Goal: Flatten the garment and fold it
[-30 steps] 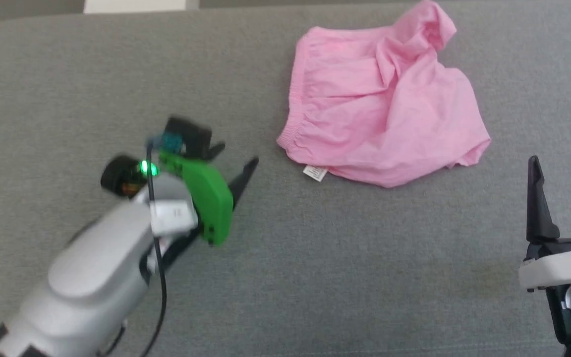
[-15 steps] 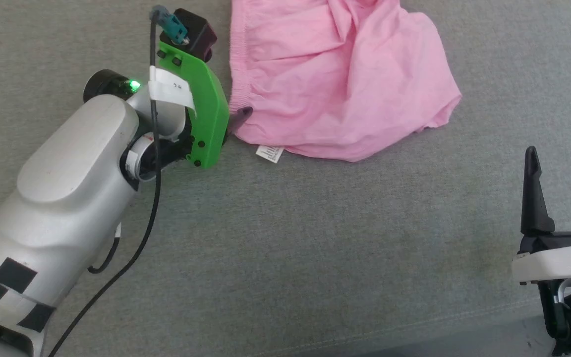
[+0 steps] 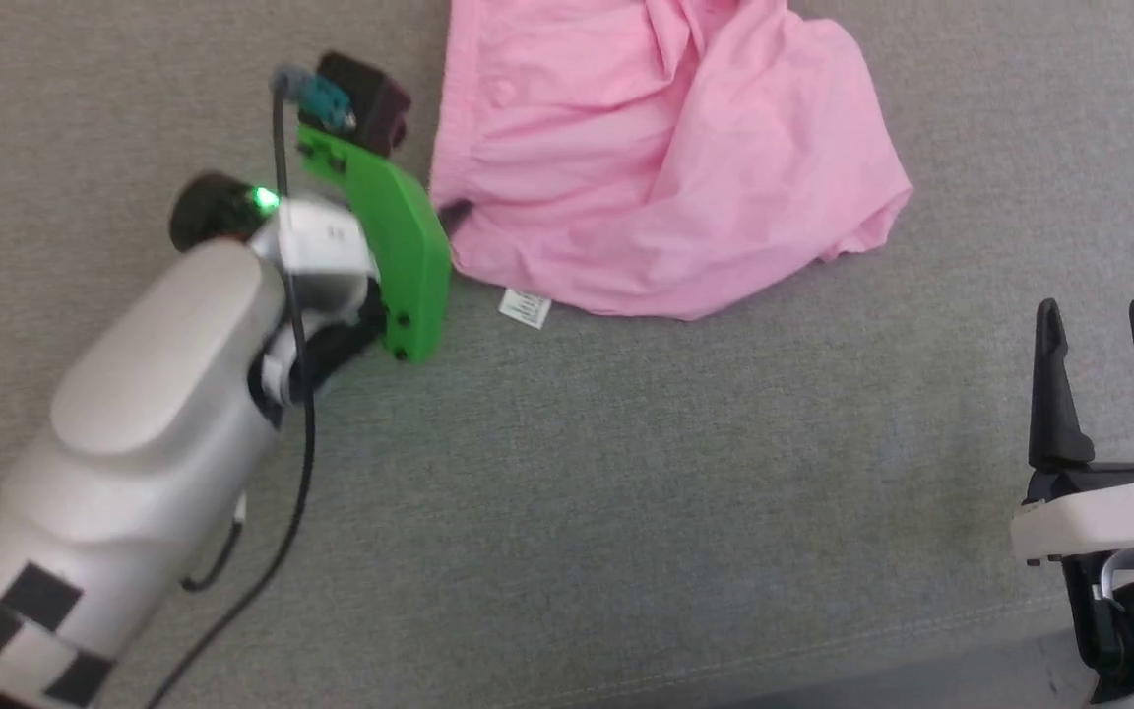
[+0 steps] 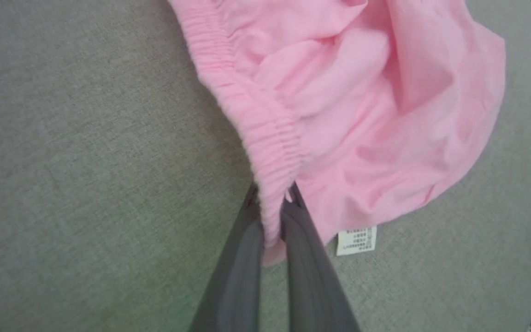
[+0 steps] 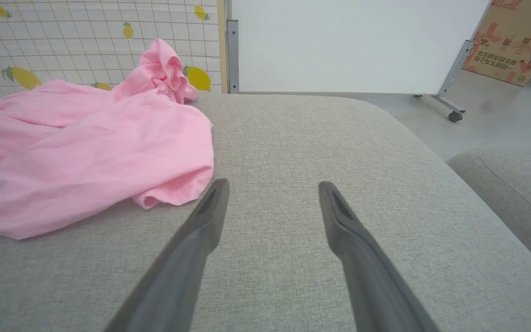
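The garment (image 3: 656, 167), wrinkled light pink shorts, lies on a grey cushion (image 3: 567, 473) at the top centre of the head view. Its gathered waistband (image 4: 251, 115) runs down its left side, and a white care label (image 3: 525, 308) sticks out at the near corner. My left gripper (image 3: 451, 211) is shut on the near end of the waistband; in the left wrist view (image 4: 272, 203) the pink elastic is pinched between both dark fingers. My right gripper (image 3: 1103, 325) stands open at the lower right, apart from the garment (image 5: 81, 152), with nothing between its fingers (image 5: 272, 184).
The cushion's near seam (image 3: 823, 650) runs along the bottom of the head view. In the right wrist view a lemon-patterned wall (image 5: 85, 37), a white board on wheels (image 5: 353, 46), a cardboard box (image 5: 514, 41) and a second grey cushion (image 5: 514, 184) stand beyond.
My left gripper has reached the waistband's near corner and shut on it. The head camera has shifted, so the garment now sits higher in view. The right gripper has stayed open.
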You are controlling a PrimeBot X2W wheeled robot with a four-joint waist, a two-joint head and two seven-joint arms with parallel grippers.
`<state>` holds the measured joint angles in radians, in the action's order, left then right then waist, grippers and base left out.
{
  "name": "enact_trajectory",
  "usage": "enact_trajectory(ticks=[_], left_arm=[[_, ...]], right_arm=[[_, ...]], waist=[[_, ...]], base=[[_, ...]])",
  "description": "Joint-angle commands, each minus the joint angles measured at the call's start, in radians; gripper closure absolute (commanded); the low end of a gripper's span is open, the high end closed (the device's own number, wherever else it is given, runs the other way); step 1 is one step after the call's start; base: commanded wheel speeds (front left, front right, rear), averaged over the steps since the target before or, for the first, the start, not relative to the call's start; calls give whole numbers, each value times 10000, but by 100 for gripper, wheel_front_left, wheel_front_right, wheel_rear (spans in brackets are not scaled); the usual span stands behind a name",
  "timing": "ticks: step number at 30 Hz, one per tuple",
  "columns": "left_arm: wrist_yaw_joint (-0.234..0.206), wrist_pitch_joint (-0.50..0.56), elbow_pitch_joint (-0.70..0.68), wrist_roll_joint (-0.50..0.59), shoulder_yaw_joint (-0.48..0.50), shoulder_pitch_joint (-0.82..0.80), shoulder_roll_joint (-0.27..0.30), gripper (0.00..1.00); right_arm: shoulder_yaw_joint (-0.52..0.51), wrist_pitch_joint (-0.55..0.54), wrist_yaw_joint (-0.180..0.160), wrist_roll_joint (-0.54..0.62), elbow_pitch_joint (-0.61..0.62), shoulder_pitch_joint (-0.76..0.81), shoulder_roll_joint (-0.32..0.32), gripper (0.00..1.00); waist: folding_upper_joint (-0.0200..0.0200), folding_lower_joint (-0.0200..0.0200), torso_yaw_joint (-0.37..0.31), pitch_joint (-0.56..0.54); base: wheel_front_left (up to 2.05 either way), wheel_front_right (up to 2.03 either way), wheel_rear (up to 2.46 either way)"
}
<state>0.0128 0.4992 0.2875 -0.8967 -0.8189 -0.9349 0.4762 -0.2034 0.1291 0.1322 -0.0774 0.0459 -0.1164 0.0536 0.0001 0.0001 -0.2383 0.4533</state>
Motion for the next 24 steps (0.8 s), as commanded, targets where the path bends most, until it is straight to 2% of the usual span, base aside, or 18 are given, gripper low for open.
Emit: enact_trajectory(ticks=[1, 7, 15, 20, 24], left_arm=[[-157, -159, -296, -2, 74, 362, 143, 100], [-735, -358, -2338, -240, 85, 1936, 866, 100], [-1975, -210, -5253, -769, 361, 3536, 1668, 100], [-2502, -492, -5291, -835, 1018, 3621, 2079, 100], [-2489, -743, -4419, -660, 1277, 3430, 2297, 100]], right_arm=[[-2, -57, -15, 77, -22, -11, -32, 0], [-142, -343, -15, 293, -101, 250, -32, 0], [-362, -634, -15, 464, -189, 590, -29, 0], [-187, -706, -15, 434, -239, 577, -30, 0], [-87, -747, -15, 384, -291, 512, -31, 0]], waist=[[-1, -1, 649, -751], [-1, -1, 1378, -1713], [-1, -1, 1943, -2336], [-1, -1, 1842, -2191], [-1, -1, 1630, -1830]], base=[[0, 0, 0], [0, 0, 0], [0, 0, 0], [0, 0, 0], [0, 0, 0]])
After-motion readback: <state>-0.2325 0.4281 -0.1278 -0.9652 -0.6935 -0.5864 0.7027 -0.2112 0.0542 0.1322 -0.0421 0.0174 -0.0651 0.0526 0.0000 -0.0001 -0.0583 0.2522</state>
